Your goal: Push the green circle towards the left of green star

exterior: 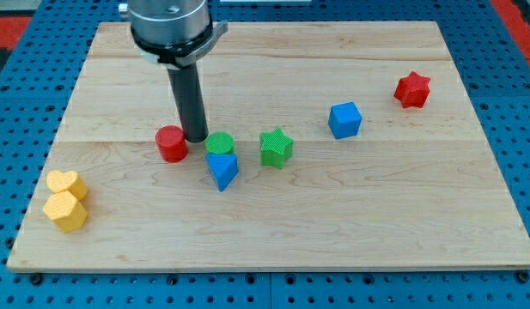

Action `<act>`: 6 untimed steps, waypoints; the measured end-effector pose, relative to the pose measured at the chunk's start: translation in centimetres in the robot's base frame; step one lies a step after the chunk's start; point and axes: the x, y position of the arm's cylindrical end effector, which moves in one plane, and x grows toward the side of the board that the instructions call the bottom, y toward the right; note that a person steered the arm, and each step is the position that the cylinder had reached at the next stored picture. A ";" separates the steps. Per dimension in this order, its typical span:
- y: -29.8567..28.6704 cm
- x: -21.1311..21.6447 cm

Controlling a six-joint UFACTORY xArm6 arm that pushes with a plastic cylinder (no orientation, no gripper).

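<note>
So the arm's rod comes down from the view's top and its tip (197, 138) sits on the board (402, 206) wedged between the red cylinder (172, 143) on the view's left and the green circle (220, 143) on the view's right, looks like it's touching or just about touching the circle's left edge. No gripper on this rig, just the bare rod, so nothing to open or close, it only shoves. The green circle is already near the green star (276, 148), on the star's left, with a small gap between them. The blue triangle (222, 170) is right up against the circle's lower side (can't tell if they're actually pressed together or just overlapping in view). The circle looks like a small light rigid block that should slide easily on the smooth wood, and being round it'll probably roll off the tip if hit off-centre. Best contact is dead centre on its left face, pushing toward the view's right. The risk would be dragging the triangle along or bumping the star. Blue cube (344, 120), red star (412, 89) and two yellow blocks (66, 199) are well apart from all this
</note>
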 end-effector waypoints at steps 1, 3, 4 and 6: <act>0.5 2.5; 9.3 2.1; 8.7 -0.2; 12.2 -0.5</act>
